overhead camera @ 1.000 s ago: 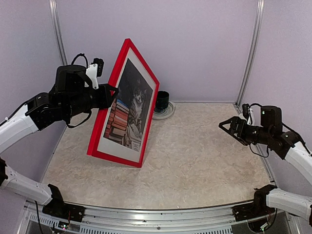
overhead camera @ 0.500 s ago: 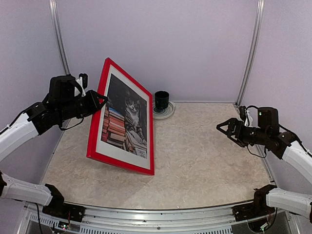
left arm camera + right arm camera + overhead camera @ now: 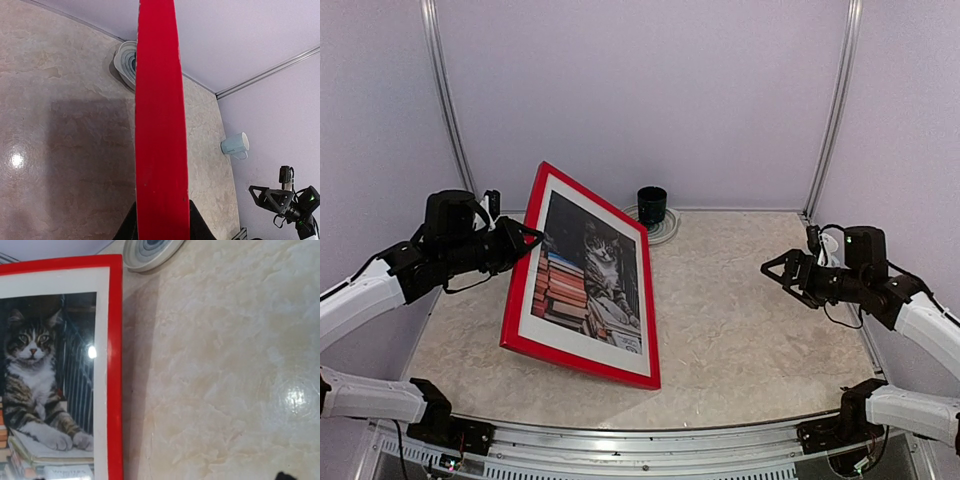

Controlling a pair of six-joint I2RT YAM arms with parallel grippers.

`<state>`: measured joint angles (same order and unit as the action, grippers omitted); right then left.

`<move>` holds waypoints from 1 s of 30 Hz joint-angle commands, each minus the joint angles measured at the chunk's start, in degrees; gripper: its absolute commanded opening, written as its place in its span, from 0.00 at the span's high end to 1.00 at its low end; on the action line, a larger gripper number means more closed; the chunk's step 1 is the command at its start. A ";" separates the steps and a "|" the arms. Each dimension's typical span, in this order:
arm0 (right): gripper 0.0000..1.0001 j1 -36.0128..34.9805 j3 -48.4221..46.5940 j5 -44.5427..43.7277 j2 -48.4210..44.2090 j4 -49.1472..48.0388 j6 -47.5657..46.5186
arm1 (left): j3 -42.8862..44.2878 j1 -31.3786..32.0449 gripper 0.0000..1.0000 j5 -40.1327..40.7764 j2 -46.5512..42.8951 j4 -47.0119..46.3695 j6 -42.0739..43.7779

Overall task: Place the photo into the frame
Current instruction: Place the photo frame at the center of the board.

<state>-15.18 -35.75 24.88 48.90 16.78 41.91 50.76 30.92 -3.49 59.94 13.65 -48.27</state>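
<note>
The red frame [image 3: 582,361] leans tilted, its lower edge clear of the table and its face turned up and to the right. Behind its glass sits the photo [image 3: 590,270] of the tabby cat and books, bordered by a white mat. My left gripper [image 3: 527,238] is shut on the frame's raised upper left edge. In the left wrist view that red edge [image 3: 160,125] runs up the middle between my dark fingers [image 3: 125,231]. My right gripper [image 3: 767,268] hangs open and empty over the table's right side, apart from the frame. The right wrist view shows the frame [image 3: 115,365] and photo [image 3: 45,370].
A dark cup [image 3: 652,205] stands on a ringed plate [image 3: 665,232] at the back of the table, just behind the frame's top corner. A pale blue mug [image 3: 235,145] shows by the right wall in the left wrist view. Walls close in on three sides.
The frame has tipped down from nearly upright toward the table, my left gripper lowering with its upper edge. My right gripper has drifted slightly left, still open.
</note>
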 commanded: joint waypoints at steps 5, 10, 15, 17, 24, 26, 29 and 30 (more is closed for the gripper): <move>0.01 0.59 1.02 1.03 0.09 -1.87 0.54 | -3.83 -0.59 1.00 -2.25 -3.19 -10.44 -0.34; 0.01 0.59 1.41 1.21 0.30 -2.28 0.95 | -7.05 -0.59 1.00 -3.00 -3.78 -12.22 -1.63; 0.01 0.59 1.77 1.48 0.39 -2.78 1.37 | -9.77 -0.59 1.00 -4.89 -3.32 -15.18 -2.91; 0.01 0.59 1.90 1.61 0.49 -2.95 1.50 | -10.46 -0.59 1.00 -5.04 -3.02 -15.59 -3.14; 0.01 0.59 2.60 2.00 0.66 -3.64 2.01 | -13.08 -0.59 1.00 -5.77 -2.34 -17.84 -4.15; 0.01 0.59 2.77 2.16 0.75 -3.89 2.03 | -13.81 -0.59 1.00 -5.75 -1.88 -18.39 -4.36; 0.01 0.59 3.17 2.40 0.84 -4.19 2.12 | -14.75 -0.59 1.00 -5.78 -1.59 -19.60 -4.59; 0.01 0.59 3.26 2.44 0.92 -4.21 2.12 | -14.95 -0.59 1.00 -5.82 -1.44 -19.82 -4.56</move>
<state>-15.18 -33.61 26.46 49.60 14.13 43.64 36.56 30.33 -9.10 58.59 1.67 -57.39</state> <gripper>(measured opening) 0.988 0.202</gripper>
